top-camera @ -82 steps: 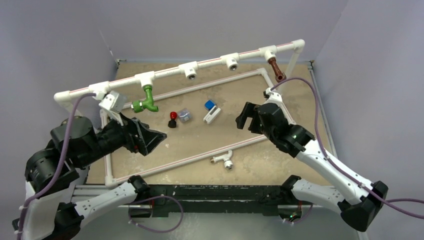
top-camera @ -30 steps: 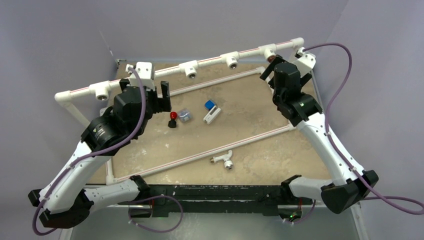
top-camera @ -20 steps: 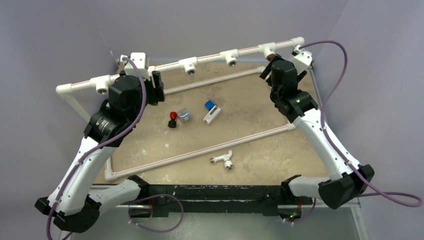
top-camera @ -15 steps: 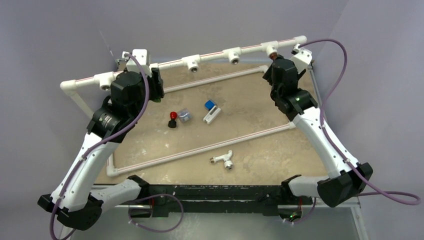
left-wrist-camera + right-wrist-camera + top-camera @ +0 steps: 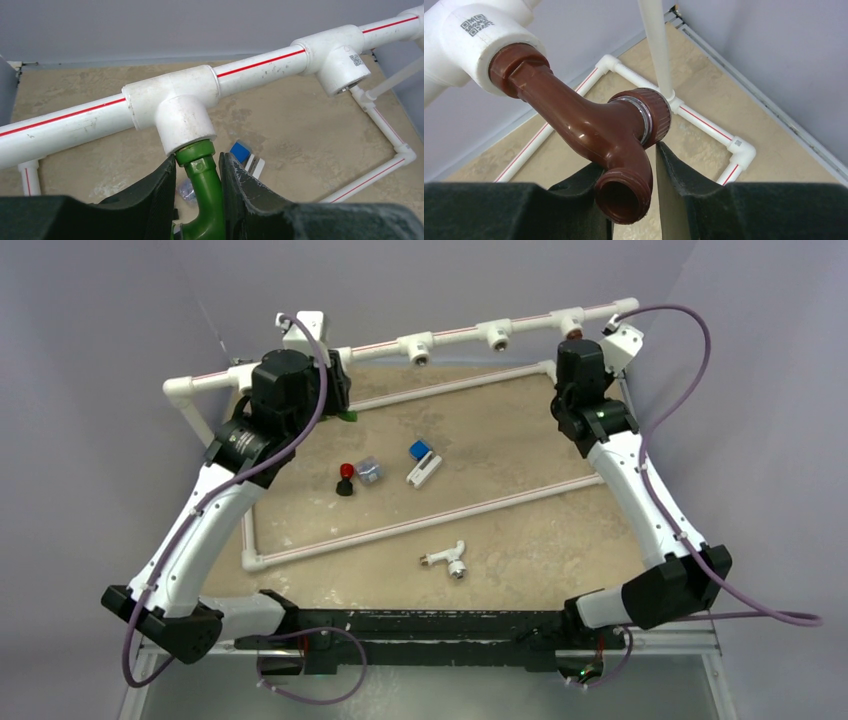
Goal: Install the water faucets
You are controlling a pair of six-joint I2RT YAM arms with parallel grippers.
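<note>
The green water faucet (image 5: 206, 192) hangs screwed into a white tee (image 5: 172, 102) of the pipe frame (image 5: 455, 337). My left gripper (image 5: 198, 161) is shut on its neck just below the tee; from above only a green tip (image 5: 347, 417) shows under the left gripper (image 5: 336, 390). The brown faucet (image 5: 589, 125) sits in the far-right tee (image 5: 471, 40), and my right gripper (image 5: 628, 159) is part open around its spout beside the round knob; in the top view the right gripper (image 5: 573, 355) hides it. The white faucet (image 5: 447, 560) lies loose on the table by the front.
A blue-and-white block (image 5: 422, 462), a small red-and-black part (image 5: 345, 478) and a clear little piece (image 5: 369, 470) lie mid-table. Two empty tees (image 5: 417, 346) (image 5: 497, 335) face forward on the top pipe. The frame's lower pipe (image 5: 430, 520) crosses the sandy table diagonally.
Both arms moved to the top pipe and their jaws closed on the green faucet and part-way around the brown one. The pipe frame has shifted right and up with them.
</note>
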